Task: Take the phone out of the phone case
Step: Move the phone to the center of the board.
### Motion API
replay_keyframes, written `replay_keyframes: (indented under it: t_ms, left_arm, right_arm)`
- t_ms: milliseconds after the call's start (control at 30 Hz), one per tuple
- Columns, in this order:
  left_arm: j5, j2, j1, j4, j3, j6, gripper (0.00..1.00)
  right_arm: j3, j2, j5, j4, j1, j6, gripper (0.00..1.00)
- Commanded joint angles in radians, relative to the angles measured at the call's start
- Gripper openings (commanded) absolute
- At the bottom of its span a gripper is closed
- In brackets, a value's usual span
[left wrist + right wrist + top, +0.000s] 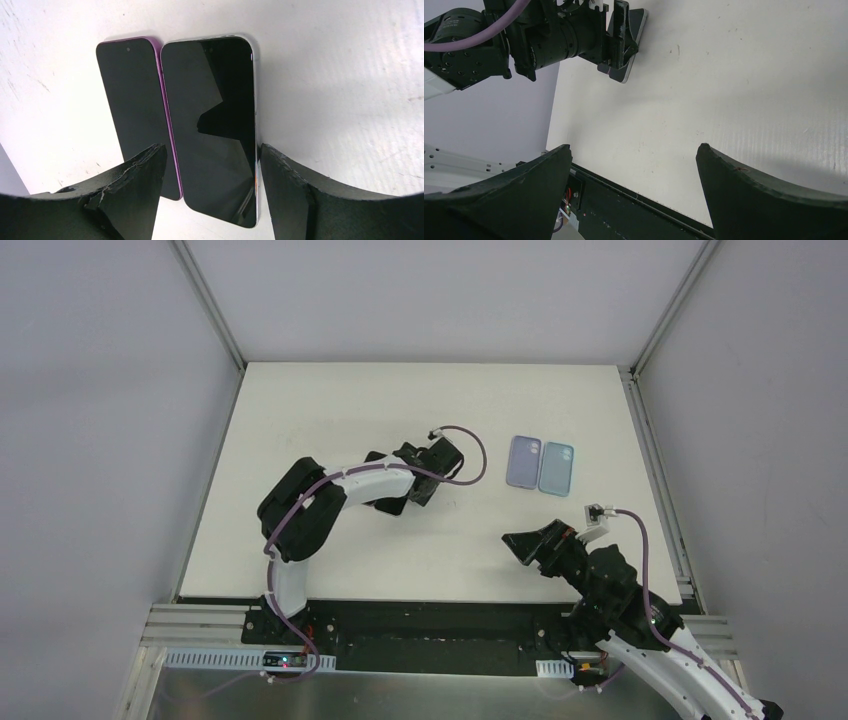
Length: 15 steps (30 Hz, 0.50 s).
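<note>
**Left gripper moving over two phones, right one hanging in the air**

Biggest thing first: the white table [330, 410] fills most of the top view. The left arm [340, 485] reaches out to about the middle of it. The right arm [620, 590] is bent near the front right edge.

The left gripper [211, 152] has its fingers spread wide over two phones that lie flat, screens up. They sit side by side with their long edges touching. One finger is just off the outer edge of the silver-rimmed phone [215, 90]. The other finger overlaps the lower corner of the purple-rimmed phone [132, 100]. So the jaws basically straddle the near end of the silver one. I can't tell from the wrist view whether either finger actually touches a phone. I also can't tell whether that purple rim is a case or just the phone's own edge.

The right gripper [634, 150] is also spread apart with nothing between its fingers, only bare table below. It points across at the left gripper and sits well apart from it.

Further right on the table, clear of both grippers, are two more phone-shaped pieces lying back-up and touching along their long sides: a purple piece [523, 461] and a light-blue piece [556, 468]. (They could be empty cases or face-down phones; the top view is too small to say.)
</note>
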Motion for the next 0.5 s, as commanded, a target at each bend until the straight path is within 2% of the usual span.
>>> replay_keyframes:
  t_ms: [0,467]
  left_arm:
    - [-0.029,0.021,0.036,-0.028,0.016,-0.003,0.69]
    - [-0.026,0.005,0.067,-0.028,0.014,-0.034,0.72]
  right_arm:
    - [0.006,-0.047,0.018,0.001,-0.001,-0.001,0.99]
    - [0.003,-0.031,0.017,0.019,0.000,-0.001,0.99]
